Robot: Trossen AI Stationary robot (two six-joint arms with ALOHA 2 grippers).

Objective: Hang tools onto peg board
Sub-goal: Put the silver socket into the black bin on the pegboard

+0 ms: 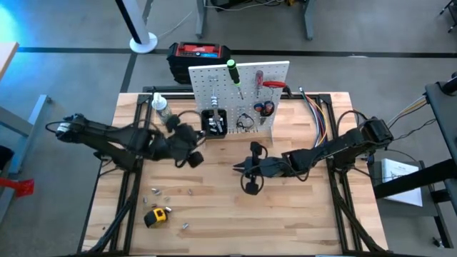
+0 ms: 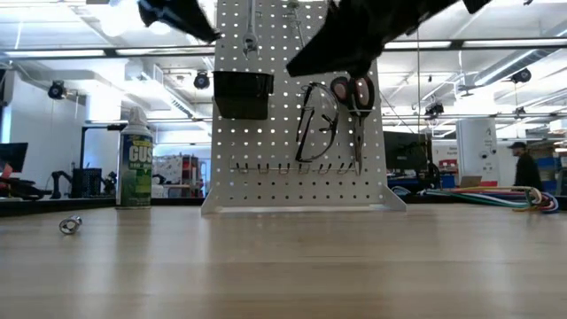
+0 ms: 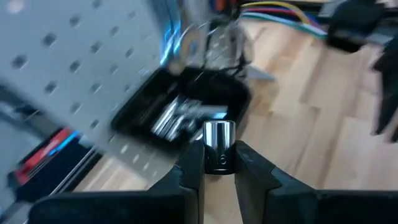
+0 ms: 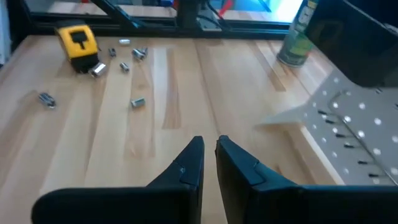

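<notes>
Room is bright w/ ceiling lights [image 2: 496, 66] glowing white in low view. Peg board [image 3: 68, 56] looks smeared & blurry in left wrist view. Blue glare on top left floor [image 1: 18, 21] in high view. Table [image 4: 186, 81] is evenly lit, soft shadows only.

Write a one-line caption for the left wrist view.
Left gripper shut on a silver socket, poised over the peg board's black bin of silver tools.
</notes>
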